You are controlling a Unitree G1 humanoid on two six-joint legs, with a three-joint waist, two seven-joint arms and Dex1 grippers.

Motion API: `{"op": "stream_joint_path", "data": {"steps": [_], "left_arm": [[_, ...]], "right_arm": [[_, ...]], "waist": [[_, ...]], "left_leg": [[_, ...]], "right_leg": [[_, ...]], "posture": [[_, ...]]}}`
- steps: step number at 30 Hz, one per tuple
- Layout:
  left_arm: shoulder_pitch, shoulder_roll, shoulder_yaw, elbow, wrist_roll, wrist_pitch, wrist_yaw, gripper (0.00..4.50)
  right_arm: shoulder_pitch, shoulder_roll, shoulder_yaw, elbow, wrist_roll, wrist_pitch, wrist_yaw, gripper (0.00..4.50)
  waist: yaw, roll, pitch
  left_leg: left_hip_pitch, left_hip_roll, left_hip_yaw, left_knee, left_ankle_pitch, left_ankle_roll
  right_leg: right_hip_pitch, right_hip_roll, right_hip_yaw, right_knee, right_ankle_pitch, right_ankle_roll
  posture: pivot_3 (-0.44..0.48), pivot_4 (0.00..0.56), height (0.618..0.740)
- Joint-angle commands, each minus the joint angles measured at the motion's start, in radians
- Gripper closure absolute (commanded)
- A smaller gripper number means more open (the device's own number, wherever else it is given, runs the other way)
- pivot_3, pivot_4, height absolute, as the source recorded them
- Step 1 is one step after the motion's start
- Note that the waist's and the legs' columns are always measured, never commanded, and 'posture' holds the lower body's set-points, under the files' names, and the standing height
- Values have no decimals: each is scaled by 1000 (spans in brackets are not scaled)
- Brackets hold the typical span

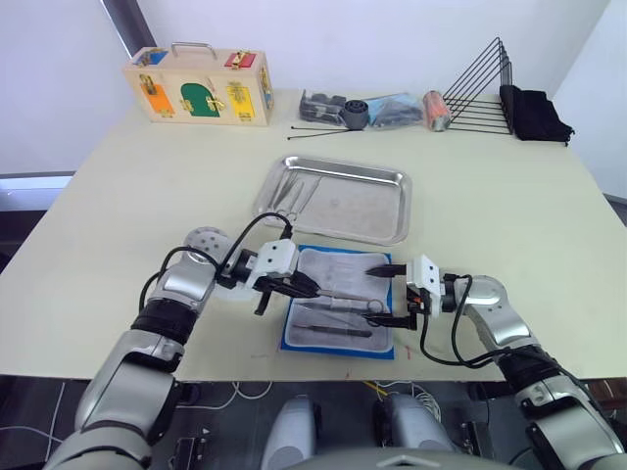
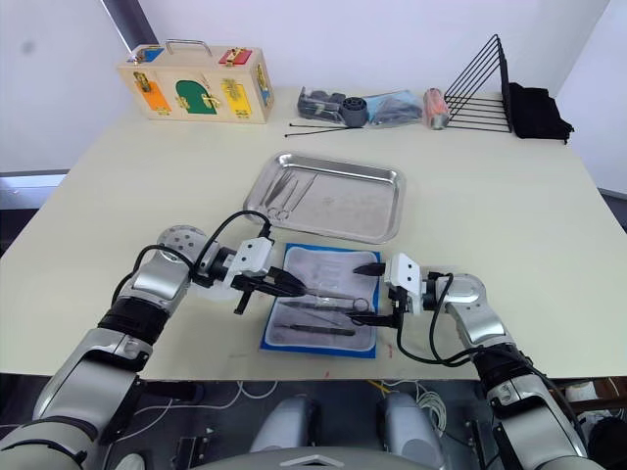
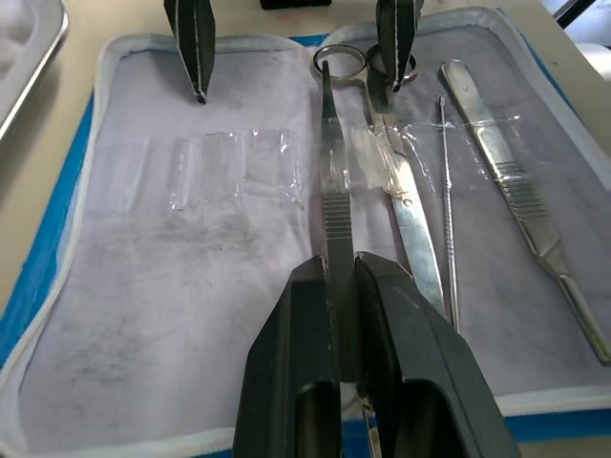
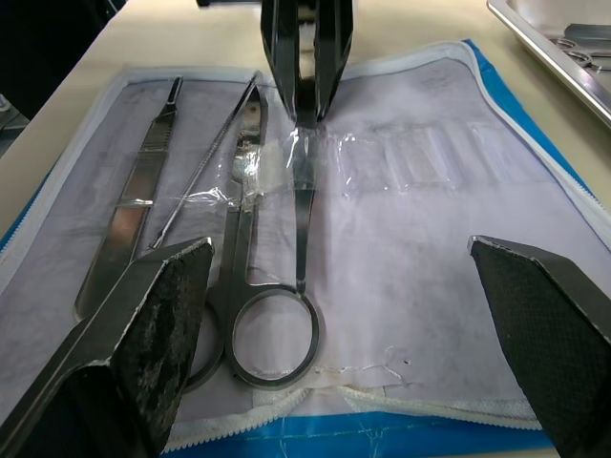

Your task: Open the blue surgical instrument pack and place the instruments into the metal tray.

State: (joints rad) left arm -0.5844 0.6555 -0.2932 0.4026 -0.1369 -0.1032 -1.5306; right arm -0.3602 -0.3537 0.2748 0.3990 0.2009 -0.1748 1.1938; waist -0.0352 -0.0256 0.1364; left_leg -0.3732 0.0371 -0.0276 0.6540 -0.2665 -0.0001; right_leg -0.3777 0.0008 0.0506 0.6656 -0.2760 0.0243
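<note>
Left end effector (image 3: 341,286) clamps forceps (image 3: 334,181) on open pack (image 3: 143,286)

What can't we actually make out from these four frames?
- The tools already in the metal tray: too small in the head views to count or identify, and cut off by the frame edge in the right wrist view.
- The near end of the flat tool held by the left gripper: hidden between its fingers in the left wrist view.
- Printed text on the blue pack: the pack lies open, lining up.
</note>
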Motion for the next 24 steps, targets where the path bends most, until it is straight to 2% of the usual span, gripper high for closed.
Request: {"op": "stream_joint_path", "data": {"steps": [1, 24], "left_arm": [[8, 25, 16, -111, -12, 56, 5, 4429], [-14, 192, -4, -303, 34, 296, -19, 4429]], "right_arm": [[63, -21, 37, 82, -58, 59, -3, 0], [53, -8, 49, 106, -69, 50, 3, 0]], "waist": [[0, 0, 0], [0, 1, 1]], "left_leg": [[0, 0, 0, 0, 0, 0], [0, 0, 0, -1, 0, 0]], "right_leg": [[0, 0, 0, 0, 0, 0], [0, 0, 0, -1, 0, 0]], "posture": [[0, 150, 740], [0, 150, 740]]}}
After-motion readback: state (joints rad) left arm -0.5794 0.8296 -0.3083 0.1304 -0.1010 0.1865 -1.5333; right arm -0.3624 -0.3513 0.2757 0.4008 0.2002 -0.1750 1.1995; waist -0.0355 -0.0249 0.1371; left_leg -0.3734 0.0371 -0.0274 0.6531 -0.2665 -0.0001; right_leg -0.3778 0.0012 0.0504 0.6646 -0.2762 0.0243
